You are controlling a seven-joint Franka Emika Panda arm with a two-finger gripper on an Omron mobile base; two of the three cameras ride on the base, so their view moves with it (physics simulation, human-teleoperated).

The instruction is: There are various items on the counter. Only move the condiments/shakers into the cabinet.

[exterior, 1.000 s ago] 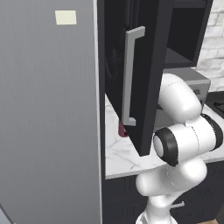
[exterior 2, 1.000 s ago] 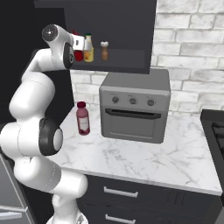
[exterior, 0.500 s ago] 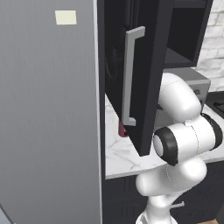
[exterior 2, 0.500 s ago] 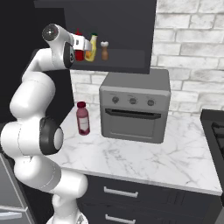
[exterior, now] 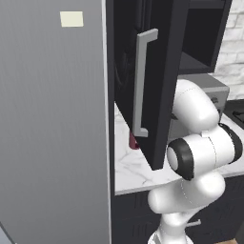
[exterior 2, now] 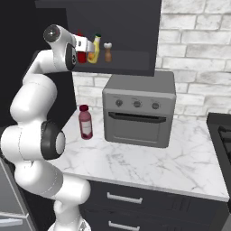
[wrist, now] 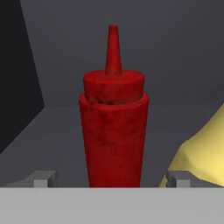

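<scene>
Inside the open cabinet (exterior 2: pixel 131 67) a red squeeze bottle (wrist: pixel 113 131) stands upright on the shelf. My gripper (wrist: pixel 110 178) is open, its fingertips (wrist: pixel 43 178) wide apart on either side of the bottle's base and clear of it. A yellow squeeze bottle (wrist: pixel 201 157) leans over close on the right. From the right base view the gripper (exterior 2: pixel 89 46) is up at the shelf, in front of the red bottle (exterior 2: pixel 81 56), with the yellow bottle (exterior 2: pixel 94 49) and a small brown shaker (exterior 2: pixel 108 52) beside it. A dark red bottle (exterior 2: pixel 85 122) stands on the counter (exterior 2: pixel 149 162).
A grey toaster oven (exterior 2: pixel 139 113) sits on the counter right of the dark red bottle. The cabinet door (exterior: pixel 162 71) with its long grey handle (exterior: pixel 143 86) hangs open beside a big grey panel (exterior: pixel 52 124). A stove edge (exterior 2: pixel 221 131) is at far right.
The gripper has opened and let go of the red squeeze bottle, which stays upright on the shelf. The arm has barely moved.
</scene>
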